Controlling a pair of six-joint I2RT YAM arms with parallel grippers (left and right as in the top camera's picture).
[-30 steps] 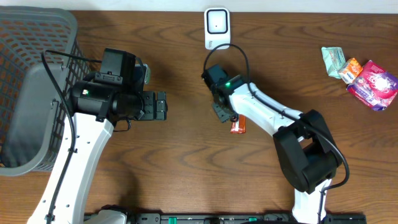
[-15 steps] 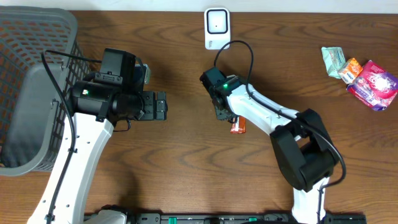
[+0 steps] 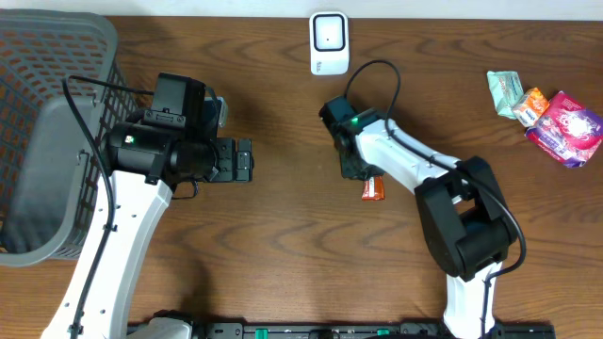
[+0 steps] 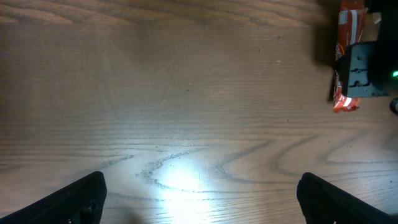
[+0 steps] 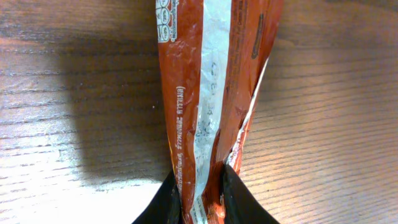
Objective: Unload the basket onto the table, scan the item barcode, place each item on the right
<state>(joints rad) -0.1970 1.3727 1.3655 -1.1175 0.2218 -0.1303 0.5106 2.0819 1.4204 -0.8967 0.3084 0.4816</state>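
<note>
A grey plastic mesh basket [image 3: 47, 122] is seen at the left of the brown wooden tabletop [image 3: 283, 254]. The left end effector [image 3: 243, 160] is held wide apart. Right of the white box-shaped scanner [image 3: 328, 42], an orange-red crinkled foil packet [image 3: 374, 188] is clamped by the right end effector [image 5: 200, 198].

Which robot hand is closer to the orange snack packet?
Right. The right hand is pinched on the end of the orange packet. The left hand hangs open well off to the side, with bare table between.
</note>
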